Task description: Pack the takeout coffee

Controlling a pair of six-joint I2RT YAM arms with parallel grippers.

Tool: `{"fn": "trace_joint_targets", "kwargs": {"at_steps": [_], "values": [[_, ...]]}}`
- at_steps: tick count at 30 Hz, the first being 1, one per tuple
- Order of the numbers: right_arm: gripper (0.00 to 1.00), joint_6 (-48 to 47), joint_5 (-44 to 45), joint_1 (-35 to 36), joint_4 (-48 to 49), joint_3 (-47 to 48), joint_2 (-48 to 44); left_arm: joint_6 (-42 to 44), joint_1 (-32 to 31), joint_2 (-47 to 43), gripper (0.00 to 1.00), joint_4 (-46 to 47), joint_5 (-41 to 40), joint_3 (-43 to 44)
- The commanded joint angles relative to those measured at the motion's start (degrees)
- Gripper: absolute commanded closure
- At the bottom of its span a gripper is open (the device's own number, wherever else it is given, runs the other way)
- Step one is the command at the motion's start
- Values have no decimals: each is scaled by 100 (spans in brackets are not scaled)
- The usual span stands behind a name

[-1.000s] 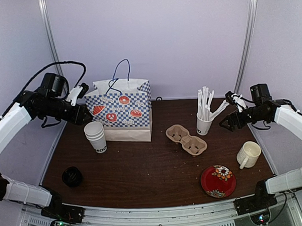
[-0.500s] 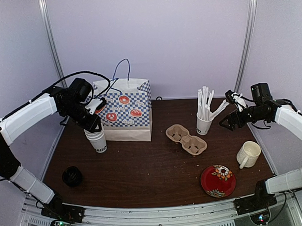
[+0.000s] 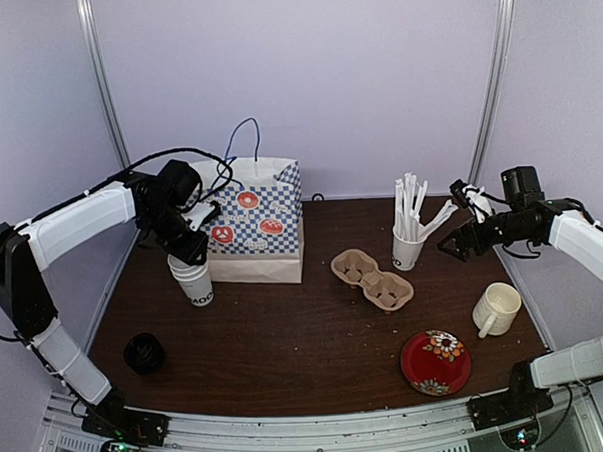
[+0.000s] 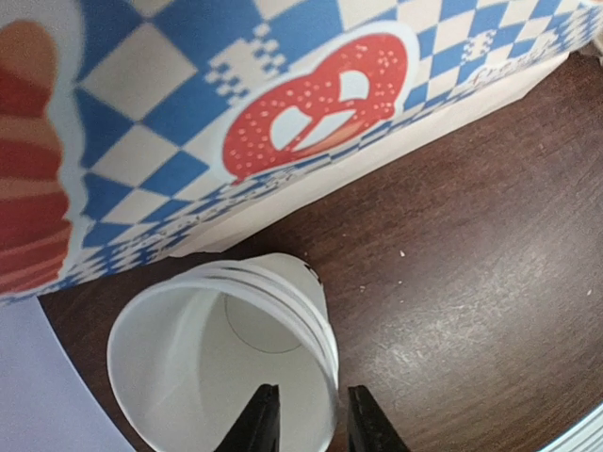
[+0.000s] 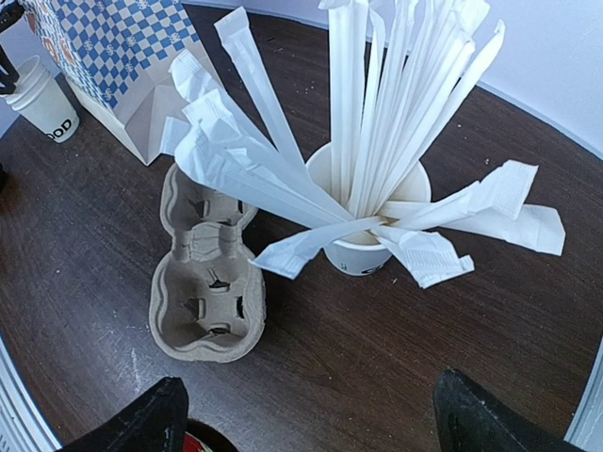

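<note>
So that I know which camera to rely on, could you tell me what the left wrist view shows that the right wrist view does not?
Only the left wrist: the inside of the stacked cups, with the left gripper astride their rim. Only the right wrist: the cup of wrapped sticks, the cardboard carrier, the open right gripper. Both: the checked bag, the stacked cups, the brown table.

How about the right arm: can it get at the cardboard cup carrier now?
Probably yes, though not straight in: the cup of stirrers stands between the open right pincer and the carrier. Passing its near side looks free, and the wells are empty.
</note>
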Motion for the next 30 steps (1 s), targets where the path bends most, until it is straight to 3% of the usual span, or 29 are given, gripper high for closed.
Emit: {"fn": "trace_joint_targets", "kwargs": {"at_steps": [1, 15, 24, 30], "values": [[6, -83, 27, -28, 93, -80, -124, 118, 0, 196, 79, 5, -270, 213], [6, -84, 29, -29, 128, -113, -49, 101, -1, 155, 99, -130, -396, 233], [6, -80, 10, -28, 141, -116, -23, 208, 6, -5, 100, -266, -2132, 76], [7, -32, -60, -26, 109, -93, -22, 201, 6, -13, 100, -200, -2481, 60]]}}
